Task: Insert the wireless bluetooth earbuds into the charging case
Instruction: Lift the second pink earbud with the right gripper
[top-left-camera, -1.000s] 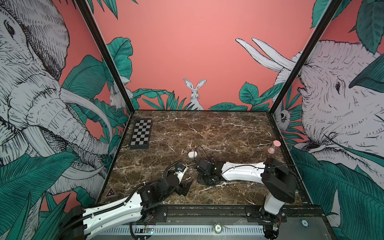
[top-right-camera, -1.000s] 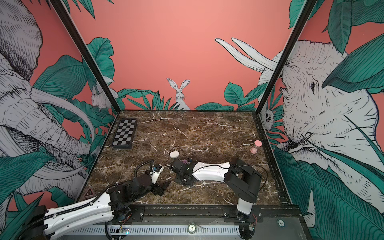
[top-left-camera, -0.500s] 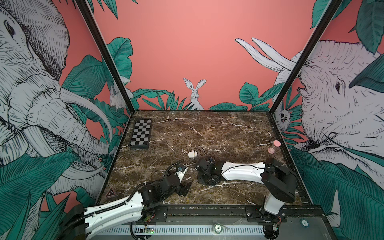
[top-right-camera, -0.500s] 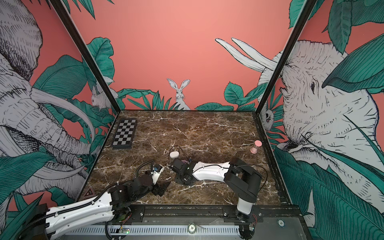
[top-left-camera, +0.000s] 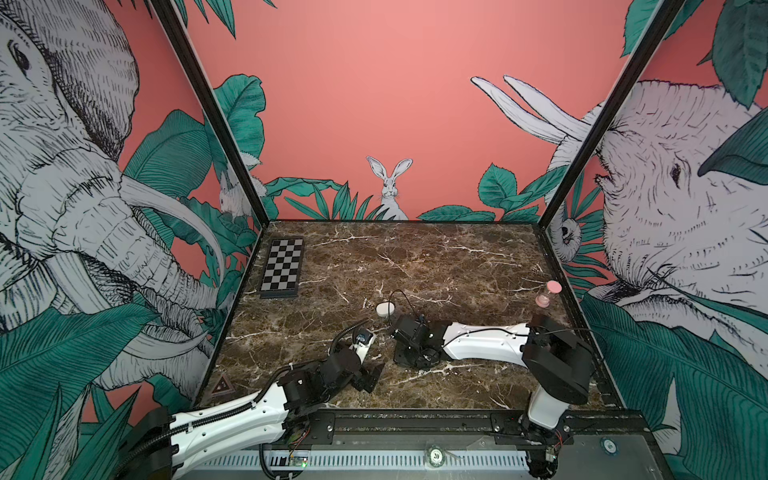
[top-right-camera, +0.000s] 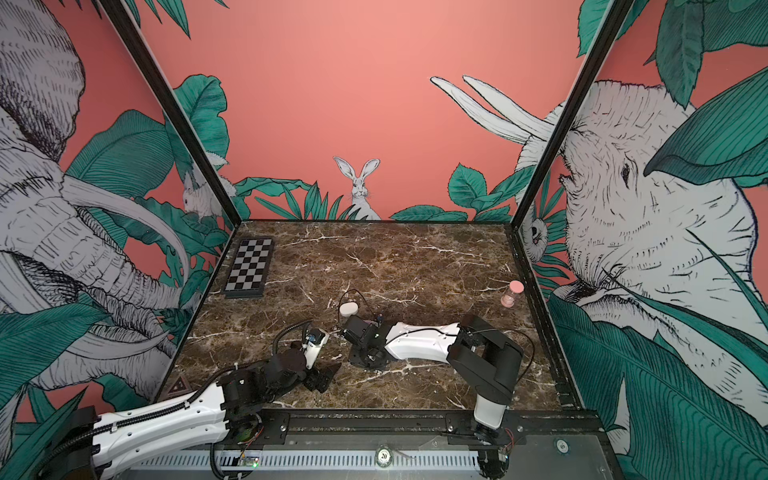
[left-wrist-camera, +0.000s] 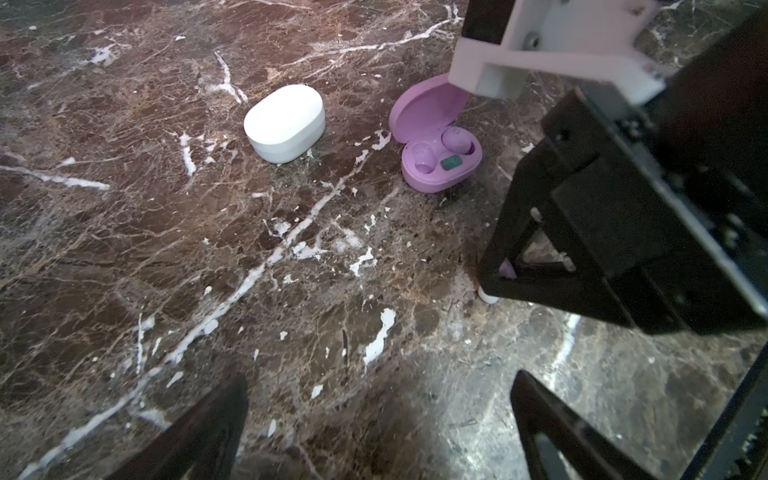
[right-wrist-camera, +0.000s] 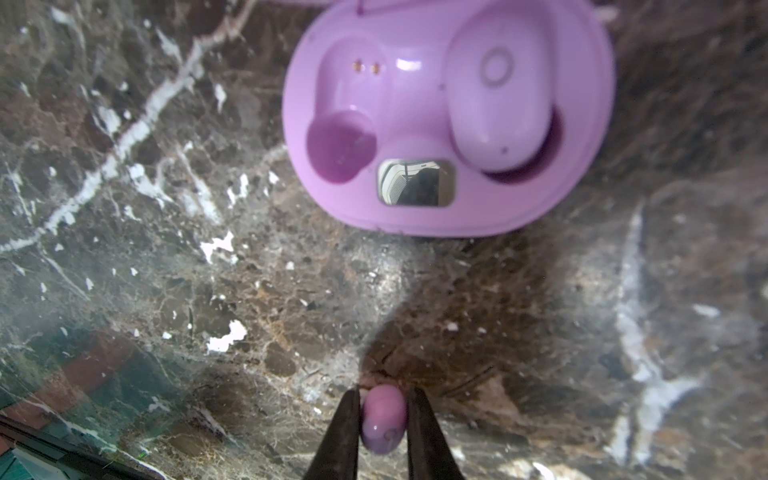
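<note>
A: What is the right gripper doing?
B: The right gripper (right-wrist-camera: 383, 401) pinches a lilac earbud (right-wrist-camera: 383, 422) between its two black fingertips. It sits low over the marble table (right-wrist-camera: 166, 291).
A: Where is the case?
B: The lilac case (right-wrist-camera: 415, 224) sits on the table straight ahead of those fingertips, apart from them and not touching. The lid is open; the left wrist view shows it standing behind the base. A second lilac earbud (right-wrist-camera: 496, 104) is seated in one socket. The other socket (right-wrist-camera: 340, 124) is bare, with its contact pins showing.
A: And the left side?
B: The left gripper (left-wrist-camera: 374, 436) has its jaws spread wide, with only marble showing between the fingers. The white case (left-wrist-camera: 284, 122) is shut. It lies ahead of the left gripper, well apart, with the lilac case near it and a gap between the two.
A: What do the top views show?
B: In both top views the two arms are low near the front edge and the grippers are near each other. The white case lies just past the right gripper.
A: Any white buds?
B: B cannot tell. A small white bit (left-wrist-camera: 487, 297) shows at the foot of a right-gripper finger, too small to identify.
</note>
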